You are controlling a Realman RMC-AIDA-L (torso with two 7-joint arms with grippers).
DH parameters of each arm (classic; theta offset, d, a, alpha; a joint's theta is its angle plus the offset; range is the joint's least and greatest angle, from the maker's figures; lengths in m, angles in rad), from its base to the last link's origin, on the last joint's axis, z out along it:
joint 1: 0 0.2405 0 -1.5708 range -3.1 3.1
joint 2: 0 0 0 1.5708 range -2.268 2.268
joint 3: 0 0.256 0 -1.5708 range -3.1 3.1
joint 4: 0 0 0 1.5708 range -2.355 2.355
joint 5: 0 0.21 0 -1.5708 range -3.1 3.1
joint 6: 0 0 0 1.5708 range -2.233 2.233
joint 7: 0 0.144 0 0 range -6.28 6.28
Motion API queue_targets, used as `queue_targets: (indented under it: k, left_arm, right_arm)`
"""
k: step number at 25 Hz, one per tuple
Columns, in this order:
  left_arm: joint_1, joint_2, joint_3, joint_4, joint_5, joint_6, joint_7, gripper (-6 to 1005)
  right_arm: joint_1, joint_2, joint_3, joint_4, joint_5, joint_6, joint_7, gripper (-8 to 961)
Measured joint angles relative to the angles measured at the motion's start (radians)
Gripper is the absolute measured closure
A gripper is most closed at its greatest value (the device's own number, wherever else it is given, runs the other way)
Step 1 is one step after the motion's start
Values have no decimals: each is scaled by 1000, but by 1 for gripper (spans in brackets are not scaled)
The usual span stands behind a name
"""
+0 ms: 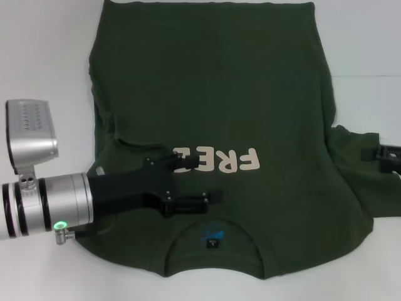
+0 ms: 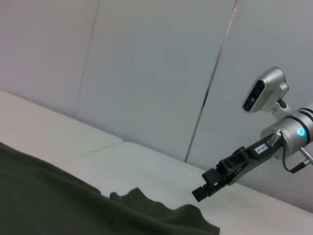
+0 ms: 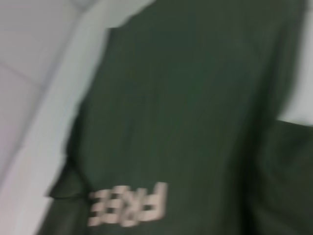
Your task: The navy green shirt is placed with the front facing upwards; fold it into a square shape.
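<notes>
Shirt (image 1: 213, 94) lies flat on the white surface (image 1: 44, 50), left sleeve folded in. Left claw (image 1: 203, 182) hovers open over the lettering. Right claw (image 1: 388, 158) sits at the right sleeve, also open.

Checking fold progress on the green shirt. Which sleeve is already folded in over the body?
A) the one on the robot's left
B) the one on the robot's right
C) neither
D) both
A. In the head view the navy green shirt has its left-side sleeve folded over the chest, under the left gripper; the right sleeve lies spread out toward the right gripper.
</notes>
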Motion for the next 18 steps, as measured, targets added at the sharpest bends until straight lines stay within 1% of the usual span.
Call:
queue_targets:
  k: [3, 6, 11, 13, 18]
  left_arm:
    - [0, 0, 6, 0, 9, -2, 0, 65]
    - [-1, 0, 7, 0, 12, -2, 1, 65]
    - [-5, 0, 34, 0, 21, -4, 1, 66]
    - [-7, 0, 49, 0, 28, -5, 1, 66]
    - [-14, 0, 55, 0, 43, -9, 1, 66]
  right_arm:
    - [-13, 2, 18, 0, -53, 40, 19, 58]
    - [-23, 2, 40, 0, -73, 58, 28, 59]
    - [-35, -6, 65, 0, -110, 97, 58, 61]
    - [-37, -6, 79, 0, -122, 103, 60, 62]
    - [-33, 5, 83, 0, -125, 117, 54, 64]
